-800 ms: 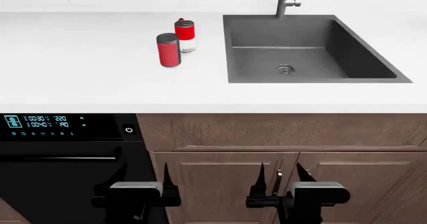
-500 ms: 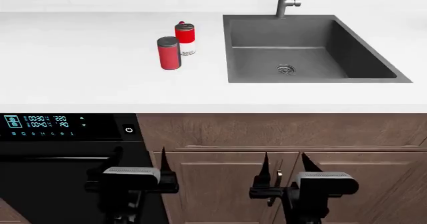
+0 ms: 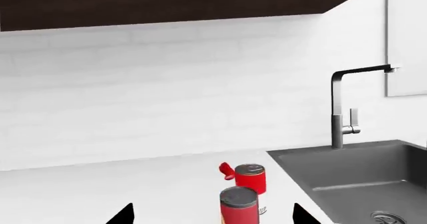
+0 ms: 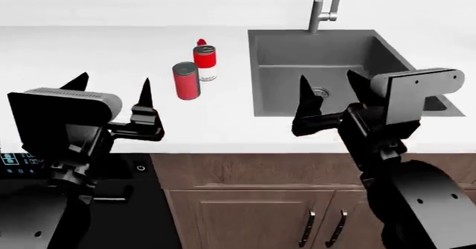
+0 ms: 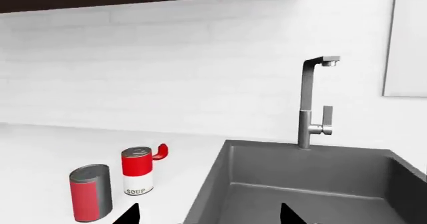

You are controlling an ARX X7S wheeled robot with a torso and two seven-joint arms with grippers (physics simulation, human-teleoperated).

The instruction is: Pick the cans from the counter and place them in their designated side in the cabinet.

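Cans: two stood upright on the counter (image 4: 89, 54), left of the sink (image 4: 327, 71), near each other but apart, neither yet picked.
All-red can (image 4: 186, 81): the nearer one, a plain matte cylinder with a flat grey metal lid.
Red-and-white can (image 4: 205, 63): just beyond it and slightly right, red above, white below, lettered "SOUP" in the right wrist view, same grey lid.
Chilli pepper (image 4: 200, 42): a small glossy red curved shape just behind the far can; whether it touched the can could not be told.
Progress: by my reading nothing was done; both cans were left to grasp, carry and set in the cabinet.
Left gripper (image 4: 111, 96): raised over the near edge of the counter, left of the cans, jaws spread and empty, black tapering fingers.
Right gripper (image 4: 327, 96): raised over the near rim of the sink, jaws likewise spread, holding nothing.
Counter: broad, flat, plain white, smooth.
Sink: dark grey rectangular basin, matte, with a round drain.
Faucet (image 4: 322, 6): brushed metal, angular, at the far rim of the sink.
Upper cabinet (image 3: 167, 3): a dark wood underside above the white tiled wall; its inside was not shown.
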